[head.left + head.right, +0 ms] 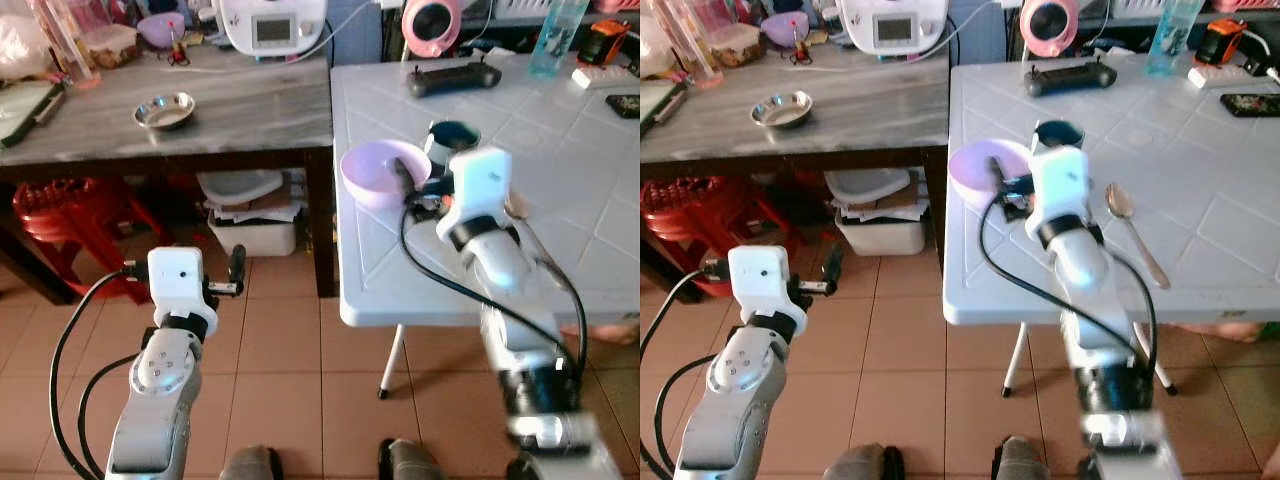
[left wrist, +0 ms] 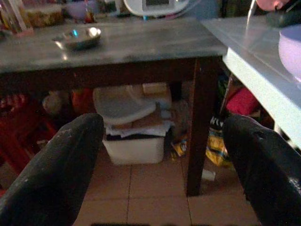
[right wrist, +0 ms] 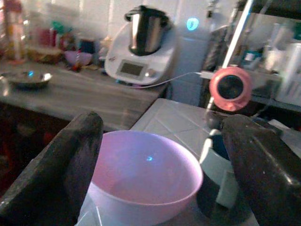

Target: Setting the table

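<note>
A pale purple bowl (image 1: 375, 172) stands near the left edge of the white folding table (image 1: 590, 250). Just behind it sits a teal mug (image 1: 452, 138), and a metal spoon (image 1: 1130, 228) lies to the right. My right gripper (image 3: 164, 121) is open over the table, and the right wrist view shows the bowl (image 3: 143, 174) low between its spread fingers, not touched. Held high over the tiled floor in front of the grey table, my left gripper (image 2: 164, 122) is open and empty. A small steel bowl (image 1: 164, 110) rests on that grey table (image 1: 250, 120).
Under the grey table are a white bin (image 1: 250, 215) and a red stool (image 1: 65, 215). A white kitchen appliance (image 1: 272, 22) stands at the table's back. On the white table's far side lie a black controller (image 1: 452, 77) and a bottle, with a pink fan (image 1: 432, 25) behind.
</note>
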Tool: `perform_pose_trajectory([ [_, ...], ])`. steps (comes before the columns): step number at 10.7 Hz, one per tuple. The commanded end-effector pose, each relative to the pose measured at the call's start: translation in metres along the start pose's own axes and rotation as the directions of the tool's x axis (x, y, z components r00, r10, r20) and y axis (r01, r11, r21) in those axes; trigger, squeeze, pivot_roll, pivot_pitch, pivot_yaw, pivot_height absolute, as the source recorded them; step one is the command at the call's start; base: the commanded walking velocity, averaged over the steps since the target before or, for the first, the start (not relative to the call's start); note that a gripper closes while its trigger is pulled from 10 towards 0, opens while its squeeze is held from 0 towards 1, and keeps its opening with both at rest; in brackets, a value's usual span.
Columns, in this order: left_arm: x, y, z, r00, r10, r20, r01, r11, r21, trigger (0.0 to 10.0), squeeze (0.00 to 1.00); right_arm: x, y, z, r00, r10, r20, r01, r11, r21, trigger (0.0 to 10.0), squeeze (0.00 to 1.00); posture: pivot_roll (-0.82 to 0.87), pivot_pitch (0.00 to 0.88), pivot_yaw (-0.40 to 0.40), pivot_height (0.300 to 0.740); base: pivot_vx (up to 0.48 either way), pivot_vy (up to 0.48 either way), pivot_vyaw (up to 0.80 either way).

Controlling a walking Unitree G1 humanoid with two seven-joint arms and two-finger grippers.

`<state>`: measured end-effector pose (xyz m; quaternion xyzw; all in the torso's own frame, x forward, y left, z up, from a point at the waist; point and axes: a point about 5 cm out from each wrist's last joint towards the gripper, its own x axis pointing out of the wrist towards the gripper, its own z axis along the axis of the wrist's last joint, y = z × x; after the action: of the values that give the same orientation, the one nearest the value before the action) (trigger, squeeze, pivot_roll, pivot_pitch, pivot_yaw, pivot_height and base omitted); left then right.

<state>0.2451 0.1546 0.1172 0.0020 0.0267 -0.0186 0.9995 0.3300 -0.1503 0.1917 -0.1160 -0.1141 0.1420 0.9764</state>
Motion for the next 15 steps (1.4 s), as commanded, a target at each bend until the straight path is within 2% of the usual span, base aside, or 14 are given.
perform_pose_trajectory([
  [1,-0.002,0.002,0.003,1.000,0.006,-0.005,-0.006,1.000,0.010,10.0,0.00,0.005,0.002,0.001,0.999,0.050,-0.017,-0.050,0.998,-0.021,10.0,0.00,0.07,0.148,0.100,0.740,0.000,0.000,0.00],
  [3,-0.007,0.003,0.002,1.000,0.006,-0.025,-0.006,1.000,0.005,10.0,0.00,0.009,0.002,-0.001,0.992,0.106,-0.064,-0.109,0.993,-0.044,10.0,0.00,0.07,0.175,0.105,0.740,0.000,0.000,0.00],
  [4,-0.011,0.003,-0.001,0.999,-0.001,-0.052,0.001,1.000,0.005,10.0,0.00,0.013,0.006,-0.002,0.978,0.186,-0.096,-0.194,0.977,-0.087,10.0,0.00,0.08,0.191,0.111,0.740,0.000,0.000,0.00],
  [6,-0.015,0.002,-0.005,0.996,-0.013,-0.093,0.015,1.000,0.012,10.0,0.00,0.023,0.011,0.003,0.957,0.271,-0.107,-0.283,0.951,-0.123,10.0,0.00,0.08,0.204,0.117,0.740,0.000,0.000,0.00],
  [9,-0.017,0.003,-0.006,0.992,-0.020,-0.121,0.023,1.000,0.020,10.0,0.00,0.037,0.010,0.012,0.935,0.329,-0.130,-0.348,0.921,-0.173,10.0,0.00,0.10,0.218,0.123,0.740,0.000,0.000,0.00],
  [13,-0.020,0.005,-0.010,0.987,-0.021,-0.156,0.025,0.999,0.022,10.0,0.00,0.043,0.006,0.010,0.911,0.369,-0.185,-0.402,0.894,-0.197,10.0,0.00,0.09,0.219,0.123,0.740,0.000,0.000,0.00],
  [15,-0.019,0.003,-0.011,0.985,-0.028,-0.173,0.032,0.999,0.021,10.0,0.00,0.049,0.004,0.011,0.892,0.401,-0.210,-0.443,0.866,-0.230,10.0,0.00,0.09,0.222,0.123,0.740,0.000,0.000,0.00],
])
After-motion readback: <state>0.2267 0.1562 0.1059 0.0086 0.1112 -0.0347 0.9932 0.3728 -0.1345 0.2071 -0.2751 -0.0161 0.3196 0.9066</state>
